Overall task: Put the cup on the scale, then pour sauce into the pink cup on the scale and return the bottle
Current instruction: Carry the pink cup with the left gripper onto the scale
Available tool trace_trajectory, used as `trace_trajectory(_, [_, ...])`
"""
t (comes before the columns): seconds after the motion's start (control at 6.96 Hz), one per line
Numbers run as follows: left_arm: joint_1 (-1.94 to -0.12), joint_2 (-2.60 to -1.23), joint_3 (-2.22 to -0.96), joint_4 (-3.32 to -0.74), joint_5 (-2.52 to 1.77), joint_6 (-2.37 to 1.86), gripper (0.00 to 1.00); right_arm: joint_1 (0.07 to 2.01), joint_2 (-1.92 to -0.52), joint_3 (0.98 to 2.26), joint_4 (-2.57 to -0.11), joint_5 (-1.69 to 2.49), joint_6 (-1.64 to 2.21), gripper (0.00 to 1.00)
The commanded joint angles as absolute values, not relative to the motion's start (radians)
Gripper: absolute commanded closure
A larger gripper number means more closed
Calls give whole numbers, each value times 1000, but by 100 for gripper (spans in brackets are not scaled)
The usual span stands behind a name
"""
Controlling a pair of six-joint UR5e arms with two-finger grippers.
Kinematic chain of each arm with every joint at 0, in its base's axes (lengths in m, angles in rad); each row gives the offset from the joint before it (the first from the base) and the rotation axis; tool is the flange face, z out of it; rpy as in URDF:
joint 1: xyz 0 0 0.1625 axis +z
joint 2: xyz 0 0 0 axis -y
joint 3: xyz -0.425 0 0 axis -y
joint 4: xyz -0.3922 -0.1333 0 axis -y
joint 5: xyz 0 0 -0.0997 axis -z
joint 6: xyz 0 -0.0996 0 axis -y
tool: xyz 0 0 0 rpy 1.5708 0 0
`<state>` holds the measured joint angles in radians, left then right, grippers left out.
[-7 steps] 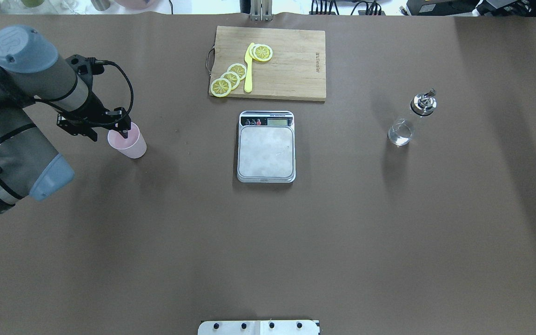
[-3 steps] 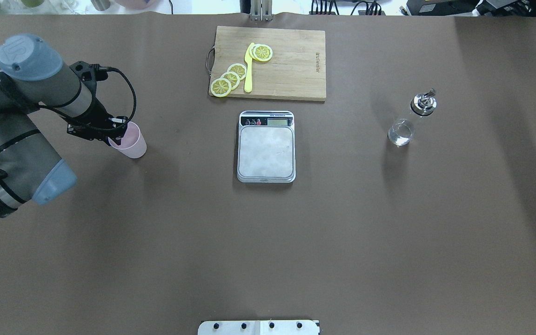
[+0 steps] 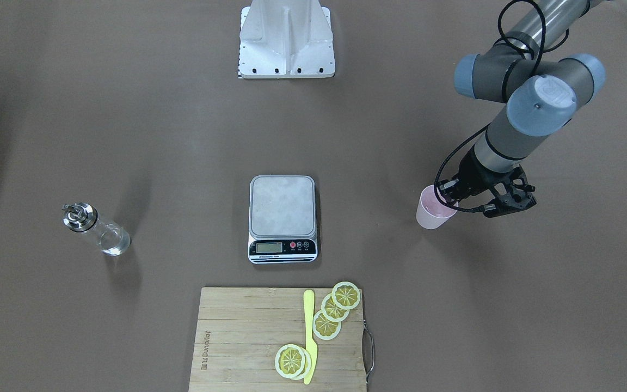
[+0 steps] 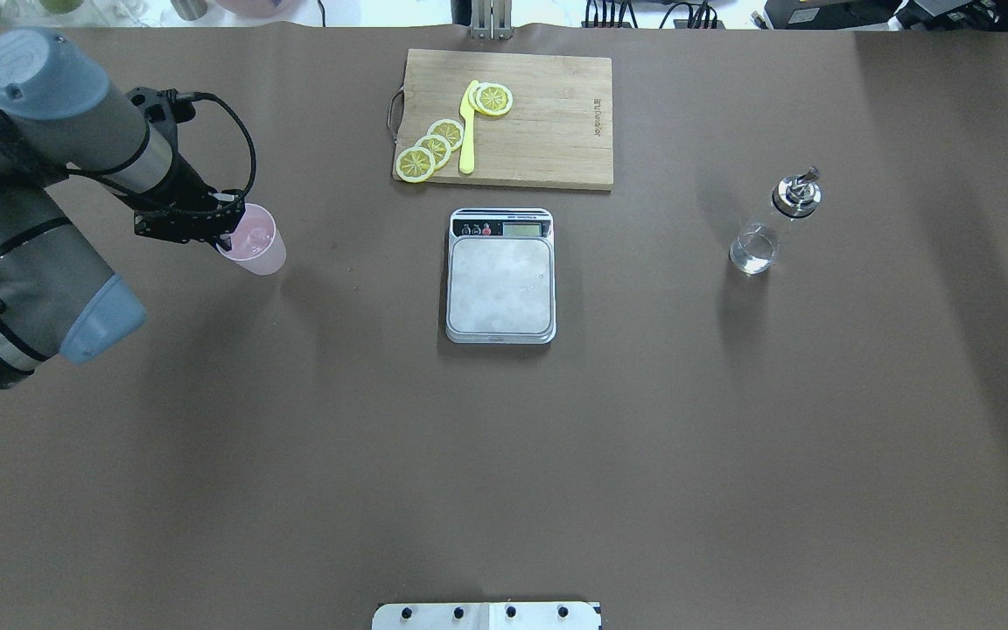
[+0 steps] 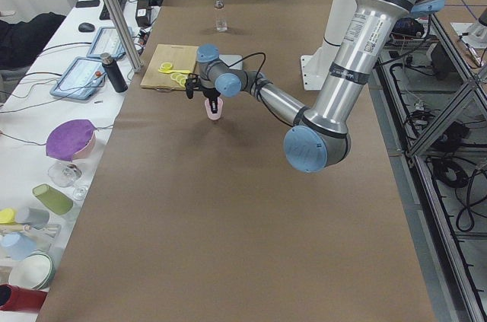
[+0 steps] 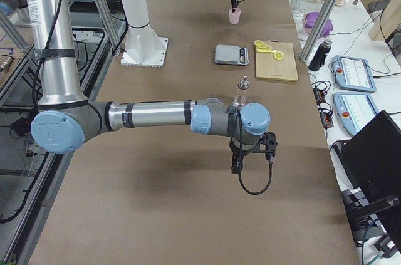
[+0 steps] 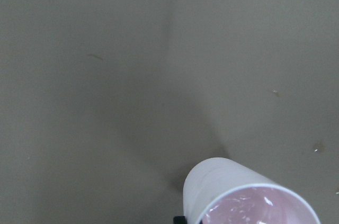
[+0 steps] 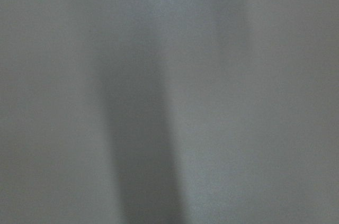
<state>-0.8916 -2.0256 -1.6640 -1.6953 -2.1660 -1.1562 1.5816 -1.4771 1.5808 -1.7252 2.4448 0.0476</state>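
The pale pink cup (image 4: 255,245) is at the table's left, well left of the scale (image 4: 500,289), whose steel platform is bare. My left gripper (image 4: 227,234) is shut on the cup's rim, one finger inside it, and the cup looks slightly raised and tilted. It shows in the front view (image 3: 432,211) and fills the bottom of the left wrist view (image 7: 249,197). The clear glass bottle (image 4: 766,232) with a metal pourer stands upright at the right. My right gripper (image 6: 237,166) shows only in the right side view, near the bottle; I cannot tell whether it is open or closed.
A wooden cutting board (image 4: 548,131) lies behind the scale, with several lemon slices (image 4: 434,147) and a yellow knife (image 4: 468,131) on it. The robot's base plate (image 4: 486,616) is at the near edge.
My left gripper has closed in on the cup's rim and moved it a little away from the robot and to the right. The scale and the bottle have not moved.
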Motion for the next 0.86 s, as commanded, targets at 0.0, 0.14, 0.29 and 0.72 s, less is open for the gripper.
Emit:
trace_trajectory(0.0, [-899, -2211, -1706, -1501, -2201, -1317, 100, 1582, -1476, 1586, -1726, 2454, 48, 0])
trace_trajectory(0.14, [-846, -2283, -1695, -1491, -2195, -1433, 100, 1582, -1474, 1586, -1724, 2453, 48, 0])
trace_trajectory(0.29, [-783, -2355, -1651, -1494, -2169, -1533, 100, 1582, -1474, 1586, -1724, 2453, 48, 0])
trace_trajectory(0.72, [-672, -2517, -1410, -1614, -2030, -1672, 100, 1578, -1470, 1586, -1724, 2448, 48, 0])
